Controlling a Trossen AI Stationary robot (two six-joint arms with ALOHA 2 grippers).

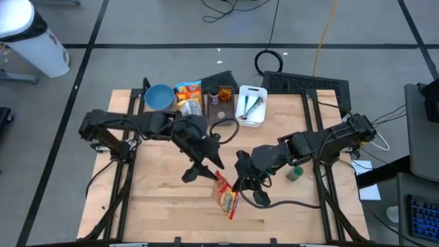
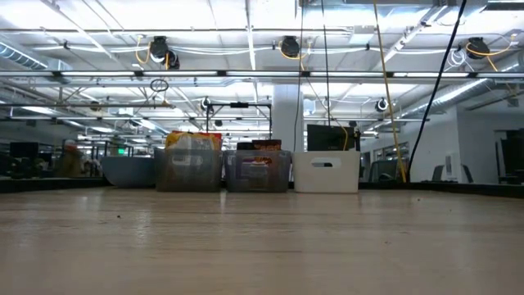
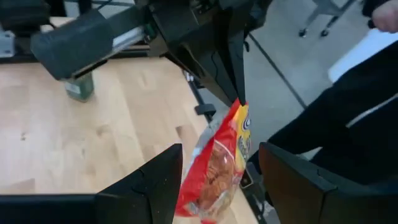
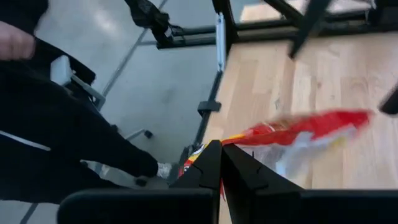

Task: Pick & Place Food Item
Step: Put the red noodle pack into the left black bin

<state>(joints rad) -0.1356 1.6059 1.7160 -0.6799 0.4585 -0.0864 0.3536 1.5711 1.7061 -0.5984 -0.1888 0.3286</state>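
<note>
A red and yellow snack bag [image 1: 227,197] hangs in the air over the table's near middle. My right gripper [image 4: 221,157], reaching in from the right [image 1: 239,185], is shut on the bag's upper end. My left gripper [image 3: 217,180], coming from the left [image 1: 206,170], is open. Its two fingers stand on either side of the bag's lower part [image 3: 214,171]. I cannot tell whether one finger [image 3: 168,177] touches the bag's edge. The low view shows neither the bag nor the grippers. My right gripper pinches the bag's top end [image 3: 240,107] between its two shut fingers, seen in its own wrist view at the crimped edge [image 4: 231,140]. The fingers slant downward from the table's right side. The bag hangs below them, lifted clear of the table.
Along the far edge stand a blue bowl [image 1: 159,96], two clear food boxes [image 1: 190,96] [image 1: 221,92] and a white bin of utensils [image 1: 250,104]. A green-lidded jar [image 1: 295,173] stands under the right arm. A person in dark clothes [image 4: 56,124] is beside the table's near edge.
</note>
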